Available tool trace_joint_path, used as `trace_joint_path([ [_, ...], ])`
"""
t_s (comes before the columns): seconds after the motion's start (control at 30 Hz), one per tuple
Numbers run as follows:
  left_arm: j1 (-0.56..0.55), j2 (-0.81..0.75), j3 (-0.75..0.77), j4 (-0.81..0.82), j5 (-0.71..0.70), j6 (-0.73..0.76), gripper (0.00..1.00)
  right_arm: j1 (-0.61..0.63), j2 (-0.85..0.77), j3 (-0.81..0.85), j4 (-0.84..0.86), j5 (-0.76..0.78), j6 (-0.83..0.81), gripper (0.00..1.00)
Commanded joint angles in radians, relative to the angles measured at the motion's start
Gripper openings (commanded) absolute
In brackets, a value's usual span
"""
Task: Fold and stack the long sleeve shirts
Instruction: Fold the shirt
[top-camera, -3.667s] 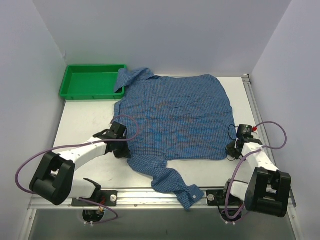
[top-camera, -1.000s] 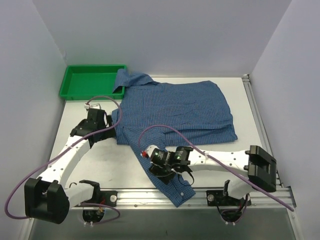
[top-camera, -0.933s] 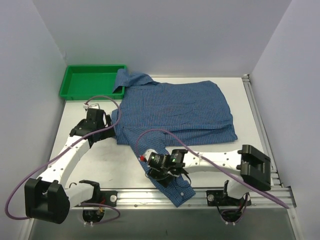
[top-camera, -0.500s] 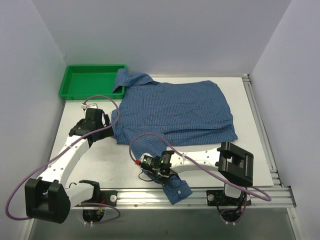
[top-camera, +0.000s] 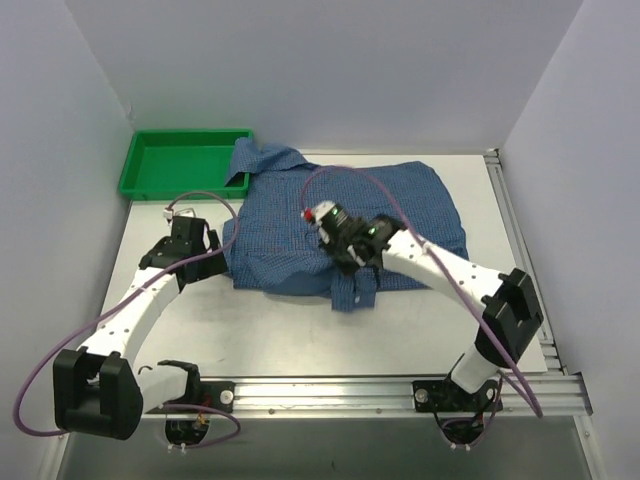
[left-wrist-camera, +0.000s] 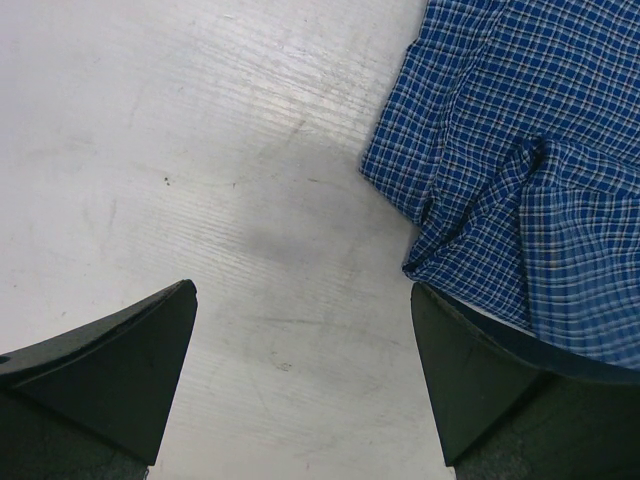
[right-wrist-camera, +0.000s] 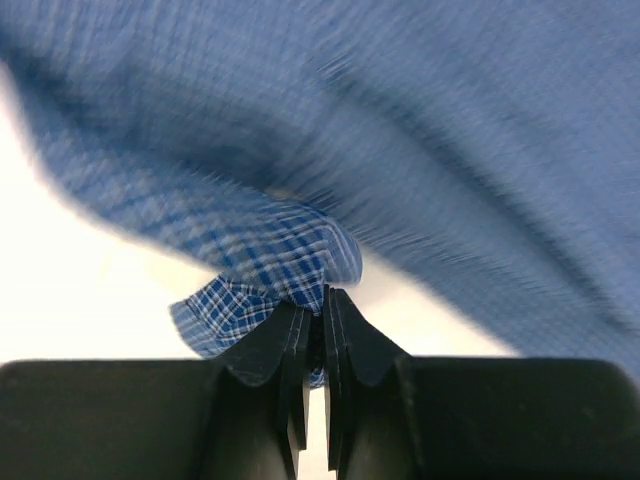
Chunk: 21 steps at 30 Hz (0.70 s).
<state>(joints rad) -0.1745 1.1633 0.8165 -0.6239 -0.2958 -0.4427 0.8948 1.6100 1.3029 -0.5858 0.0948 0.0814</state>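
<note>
The blue fine-checked long-sleeved cloth shirt (top-camera: 270, 230) lies across the middle and far part of the white surface (top-camera: 300, 340), one sleeve over the right edge of the green plastic tray (top-camera: 185, 192). A second ago its other sleeve (top-camera: 352, 290) trailed toward the near edge. Now the jaws of the right arm (top-camera: 350, 258), clamped narrow on it, have lifted it over the shirt's near hem, so we judge the sleeve fold under way. The jaws of the left arm (top-camera: 205, 262) gape wide beside the shirt's left edge. We count one shirt, one tray.
</note>
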Motion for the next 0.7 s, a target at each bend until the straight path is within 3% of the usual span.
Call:
trace_joint_path([
  [0.0,0.006,0.009,0.024,0.029,0.027,0.002,0.98,-0.098,0.014,0.111,-0.065,0.045,-0.119,0.03],
  [0.33,0.004,0.064,0.026,0.046,0.139,0.018,0.97,-0.287,0.316,0.525,-0.065,0.149,-0.164,0.08],
  [0.43,0.003,0.073,0.023,0.049,0.162,0.018,0.97,-0.324,0.361,0.604,-0.068,0.236,-0.125,0.35],
  [0.47,0.001,0.078,0.02,0.05,0.173,0.016,0.97,-0.333,0.357,0.608,-0.069,0.244,-0.088,0.51],
  [0.5,0.0,0.079,0.018,0.05,0.182,0.012,0.97,-0.356,0.346,0.601,-0.071,0.247,-0.057,0.59],
  [0.57,-0.002,0.093,0.015,0.049,0.22,-0.011,0.97,-0.384,0.282,0.563,-0.072,0.238,0.021,0.69],
  [0.67,-0.003,0.116,0.013,0.043,0.269,-0.063,0.98,-0.479,0.154,0.426,-0.071,0.177,0.152,0.74],
])
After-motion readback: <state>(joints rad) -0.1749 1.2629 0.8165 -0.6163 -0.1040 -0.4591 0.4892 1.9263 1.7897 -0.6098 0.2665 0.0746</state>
